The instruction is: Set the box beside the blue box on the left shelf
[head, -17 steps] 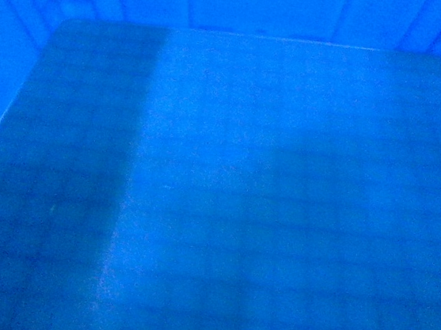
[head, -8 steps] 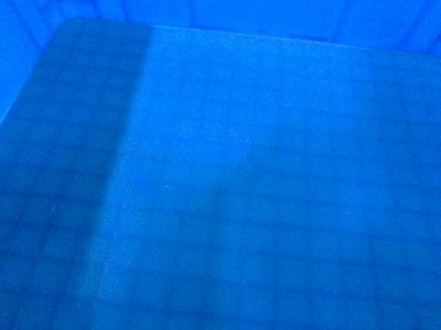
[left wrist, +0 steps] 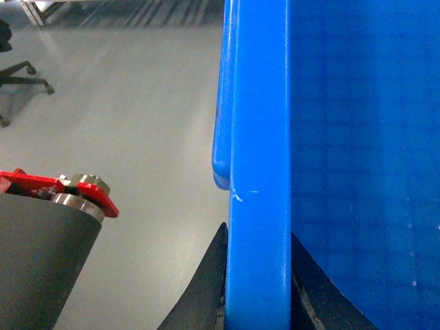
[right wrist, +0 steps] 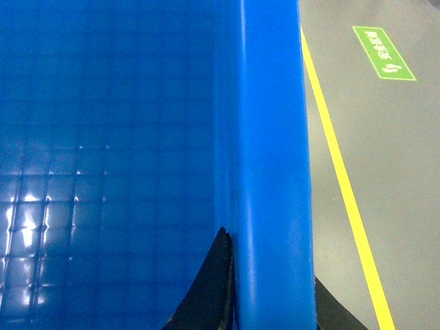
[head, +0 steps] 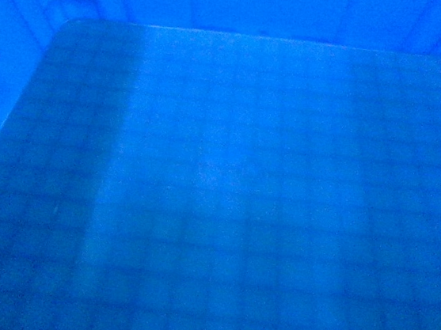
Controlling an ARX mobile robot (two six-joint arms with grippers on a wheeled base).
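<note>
Both end effectors—left [left wrist: 258, 302], right [right wrist: 271, 289]—pinch the box [head: 234, 182] rim above grey floor [left wrist: 137, 137].

Landmark: the grey floor [left wrist: 137, 137], smooth and slightly glossy, visible in both wrist views.

Left wrist view:
- office chair base [left wrist: 17, 75] on the floor at the far left edge, black legs with castors, only partly in frame
- pale striped structure [left wrist: 103, 10] along the floor's far edge at the top, blurred, can't tell what it is

Right wrist view:
- yellow line [right wrist: 344, 185] painted on the floor, running from near to far
- green rectangular floor marking [right wrist: 383, 52] with white characters, beyond the yellow line, well apart from it; text unreadable
</note>
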